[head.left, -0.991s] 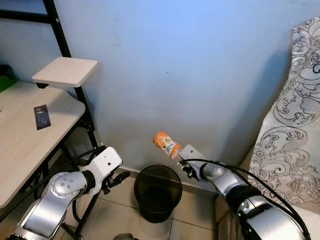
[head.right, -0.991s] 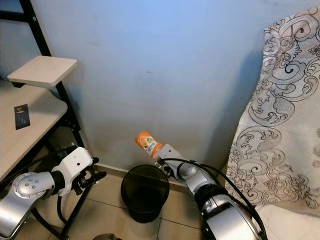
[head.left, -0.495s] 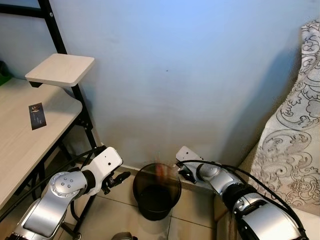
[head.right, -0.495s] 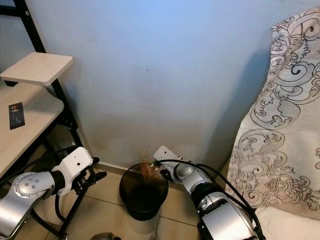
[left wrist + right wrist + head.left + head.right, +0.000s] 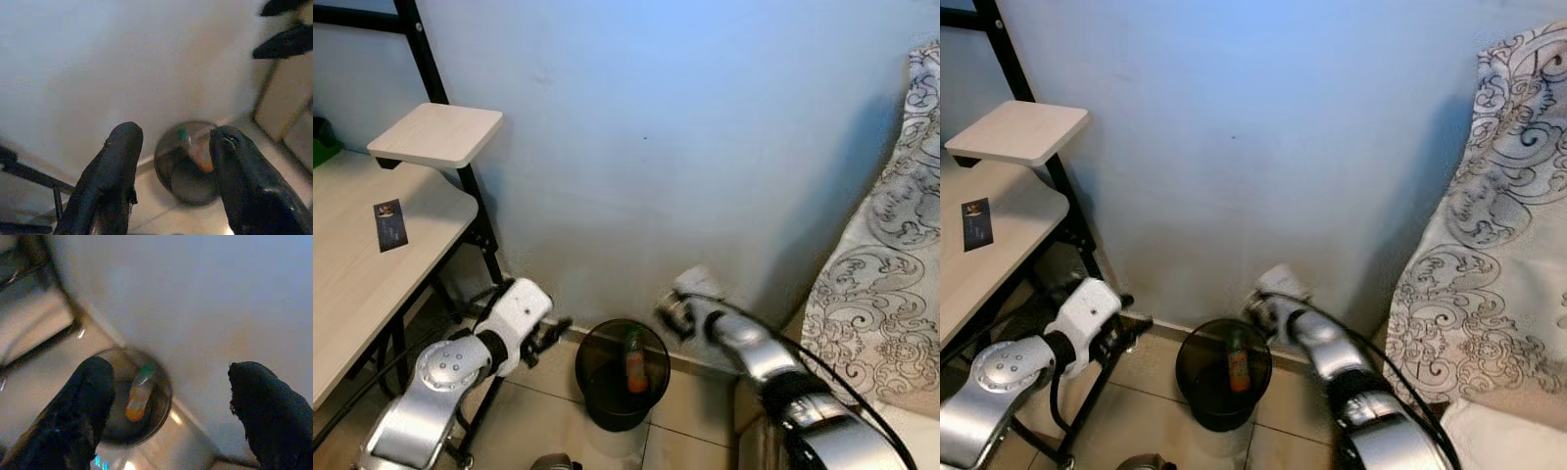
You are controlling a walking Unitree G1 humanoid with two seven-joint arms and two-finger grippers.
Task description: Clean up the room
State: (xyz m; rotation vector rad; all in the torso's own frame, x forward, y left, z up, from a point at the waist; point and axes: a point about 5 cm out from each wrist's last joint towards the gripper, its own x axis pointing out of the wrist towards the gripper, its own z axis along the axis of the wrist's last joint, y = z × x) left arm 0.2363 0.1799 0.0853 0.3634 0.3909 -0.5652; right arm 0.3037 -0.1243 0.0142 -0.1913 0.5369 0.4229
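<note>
Silver jointed arms, white wrist housings, black cables, black-fingered left end effector (image 5: 553, 333)

The head views are evenly lit by cool, soft light that gives the wall (image 5: 705, 127) a bluish cast, brighter toward the top and falling into dull shadow low down near the floor and beside the patterned fabric (image 5: 1489, 255). The right arm (image 5: 744, 338) is smeared by motion blur, while the table (image 5: 362, 255) and the dark bin (image 5: 622, 377) stay fairly sharp. Both wrist views are dimmer, soft and out of focus, with the black fingers (image 5: 88, 406) blurred up close and small glints on the floor tiles (image 5: 124, 462).
</note>
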